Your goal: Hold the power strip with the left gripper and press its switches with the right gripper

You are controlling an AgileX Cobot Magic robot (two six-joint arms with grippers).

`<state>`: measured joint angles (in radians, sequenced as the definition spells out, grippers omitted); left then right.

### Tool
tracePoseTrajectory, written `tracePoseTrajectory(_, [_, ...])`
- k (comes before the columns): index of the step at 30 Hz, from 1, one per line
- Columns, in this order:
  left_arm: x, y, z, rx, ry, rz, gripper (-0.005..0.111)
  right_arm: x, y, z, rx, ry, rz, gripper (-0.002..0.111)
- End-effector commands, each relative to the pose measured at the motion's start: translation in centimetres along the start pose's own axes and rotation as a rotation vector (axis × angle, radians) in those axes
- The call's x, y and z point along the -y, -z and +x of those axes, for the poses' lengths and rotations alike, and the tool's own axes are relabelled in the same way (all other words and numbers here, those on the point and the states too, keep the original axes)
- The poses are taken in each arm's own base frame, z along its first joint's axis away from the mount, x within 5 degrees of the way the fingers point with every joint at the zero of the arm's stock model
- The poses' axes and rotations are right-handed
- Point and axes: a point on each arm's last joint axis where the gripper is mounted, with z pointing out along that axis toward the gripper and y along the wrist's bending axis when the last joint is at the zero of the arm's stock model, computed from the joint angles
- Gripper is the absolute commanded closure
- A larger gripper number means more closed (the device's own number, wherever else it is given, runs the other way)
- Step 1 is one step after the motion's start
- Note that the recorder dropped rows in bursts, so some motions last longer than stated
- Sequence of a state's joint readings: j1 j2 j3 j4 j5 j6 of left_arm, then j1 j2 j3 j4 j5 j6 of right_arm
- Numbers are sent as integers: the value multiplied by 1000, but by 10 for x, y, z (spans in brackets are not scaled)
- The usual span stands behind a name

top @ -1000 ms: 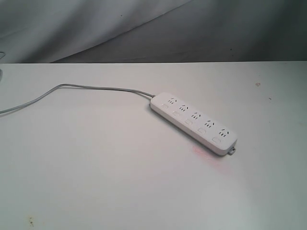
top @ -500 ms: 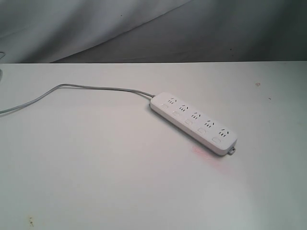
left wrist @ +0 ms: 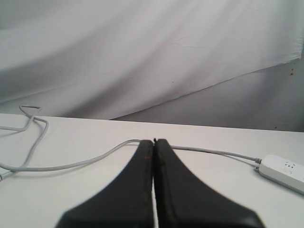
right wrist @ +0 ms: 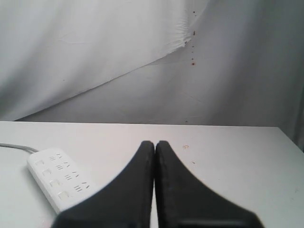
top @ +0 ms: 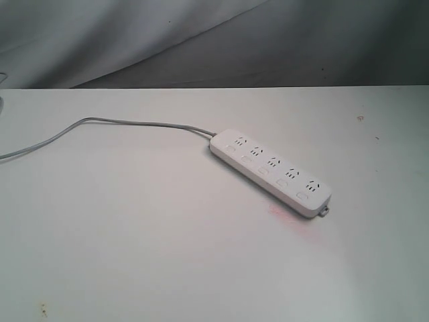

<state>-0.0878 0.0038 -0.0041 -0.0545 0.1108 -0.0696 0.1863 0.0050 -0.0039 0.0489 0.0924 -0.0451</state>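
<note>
The white power strip (top: 270, 171) lies slantwise on the white table, its mounting tab (top: 324, 212) at the near right end. Its row of small switches (top: 264, 172) runs along the nearer long edge. The grey cable (top: 107, 124) trails off to the left. Neither arm shows in the exterior view. In the left wrist view my left gripper (left wrist: 154, 141) is shut with nothing in it, and the power strip's cable end (left wrist: 283, 172) lies well off to one side. My right gripper (right wrist: 155, 143) is also shut and empty, with the power strip (right wrist: 56, 183) beside it, apart from the fingers.
A grey cloth backdrop (top: 214, 40) hangs behind the table's far edge. Loose cable loops (left wrist: 29, 124) lie on the table in the left wrist view. Small stains mark the tabletop (top: 360, 118).
</note>
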Motion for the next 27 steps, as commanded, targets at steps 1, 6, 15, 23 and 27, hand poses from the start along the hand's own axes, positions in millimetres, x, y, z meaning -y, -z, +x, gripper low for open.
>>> tracePoseTrajectory(1, [0, 0, 1, 5, -1, -3, 107, 2, 0, 1, 2, 17, 43, 108])
tracePoseTrajectory(6, [0, 0, 1, 5, -1, -3, 107, 5, 0, 1, 2, 17, 83, 108])
tracePoseTrajectory(15, [0, 0, 1, 5, -1, -3, 107, 5, 0, 1, 2, 17, 81, 108])
tracePoseTrajectory(23, [0, 0, 1, 5, -1, -3, 107, 5, 0, 1, 2, 17, 81, 108])
tracePoseTrajectory(27, [0, 0, 1, 5, -1, -3, 107, 5, 0, 1, 2, 17, 81, 108])
